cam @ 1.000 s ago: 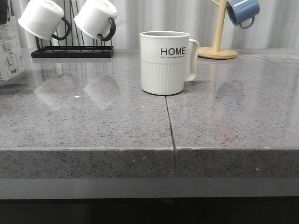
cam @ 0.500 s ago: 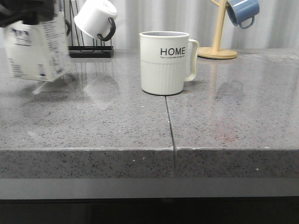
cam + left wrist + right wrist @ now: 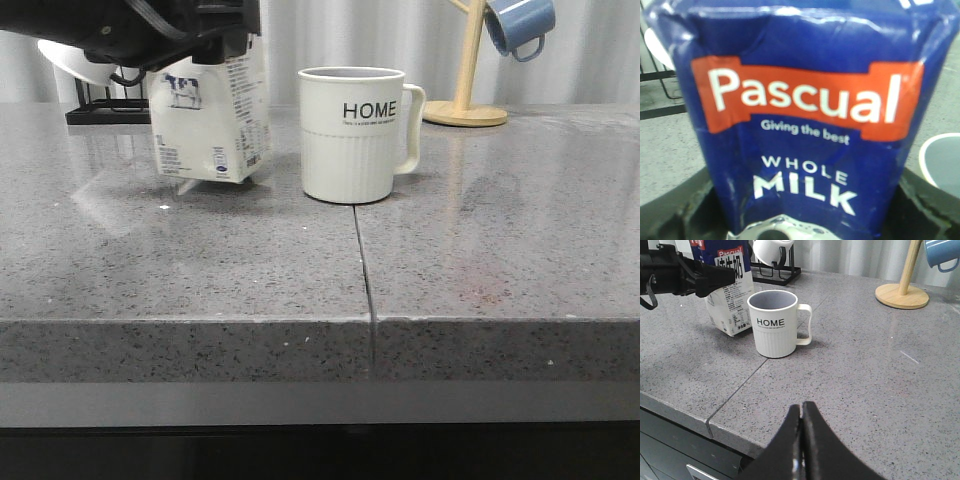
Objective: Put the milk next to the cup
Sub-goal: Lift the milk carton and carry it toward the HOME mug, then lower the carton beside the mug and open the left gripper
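The milk (image 3: pixel 213 125), a white carton with a dark blue top, hangs slightly tilted in my left gripper (image 3: pixel 205 40), just left of the cup (image 3: pixel 350 135). Its base is at or just above the countertop; I cannot tell if it touches. The cup is cream-white, ribbed below, marked "HOME", with its handle to the right. In the left wrist view the carton's blue "WHOLE MILK" face (image 3: pixel 805 125) fills the frame between my fingers (image 3: pixel 690 212), and the cup's rim (image 3: pixel 940 160) shows beside it. My right gripper (image 3: pixel 801 410) is shut and empty above the counter's front edge, with cup (image 3: pixel 774 325) and milk (image 3: pixel 730 300) beyond.
A black rack (image 3: pixel 100 108) with white black-handled mugs stands at the back left, behind the left arm. A wooden mug tree (image 3: pixel 465 100) with a blue mug (image 3: pixel 520 25) stands at the back right. A seam (image 3: pixel 365 270) runs from the cup to the counter's front edge.
My left gripper has carried the milk in from the far left, rightwards, to just left of the cup. The cup has not moved.
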